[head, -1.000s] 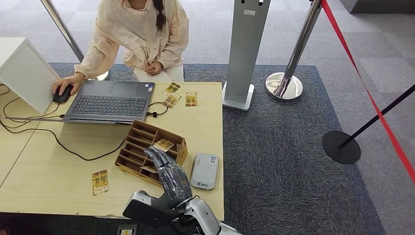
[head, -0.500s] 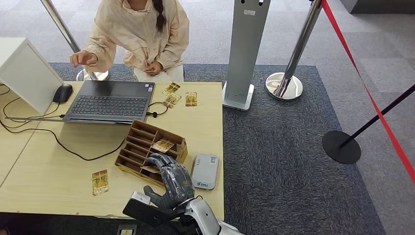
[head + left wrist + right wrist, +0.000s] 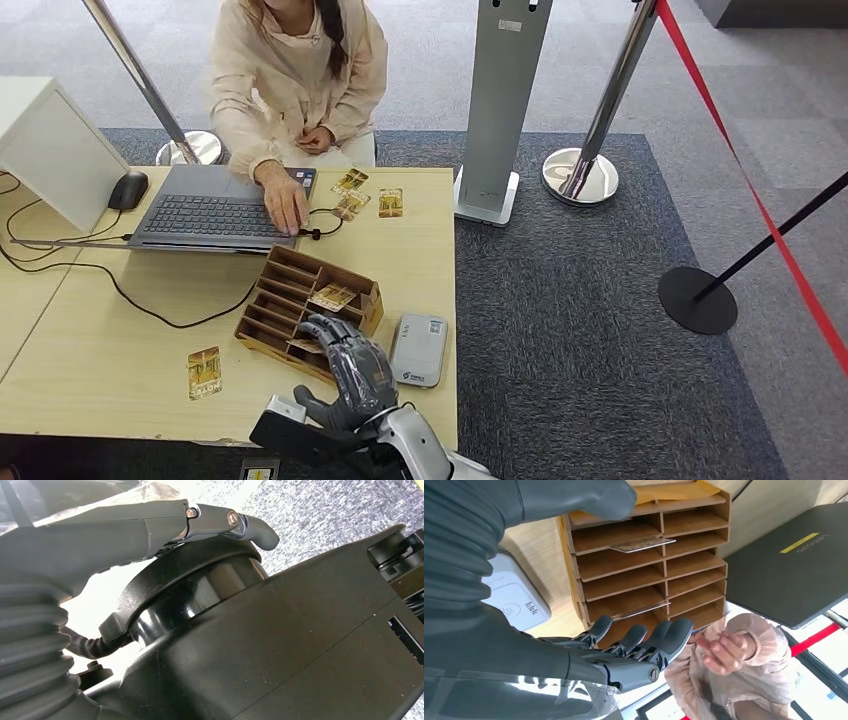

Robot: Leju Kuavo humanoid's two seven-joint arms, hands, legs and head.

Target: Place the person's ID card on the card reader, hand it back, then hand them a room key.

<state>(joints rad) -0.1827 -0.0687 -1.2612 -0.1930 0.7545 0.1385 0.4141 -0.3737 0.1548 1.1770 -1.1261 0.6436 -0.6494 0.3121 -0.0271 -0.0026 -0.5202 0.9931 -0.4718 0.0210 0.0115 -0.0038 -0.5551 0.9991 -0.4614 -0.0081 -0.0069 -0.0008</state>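
I saw the white card reader [image 3: 418,350] lying flat just right of the wooden organiser [image 3: 300,300]; one gold-patterned key card [image 3: 333,296] lay tilted in its right-hand slot.

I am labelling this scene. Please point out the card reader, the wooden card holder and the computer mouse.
card reader [image 3: 418,350]: head view, middle of its white top face.
wooden card holder [image 3: 290,283]: head view, its slotted dividers.
computer mouse [image 3: 127,190]: head view, centre of its black back.

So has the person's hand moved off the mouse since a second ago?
Yes. The person's hand has left the mouse and crossed toward the cards, now in the air over the laptop's right edge.
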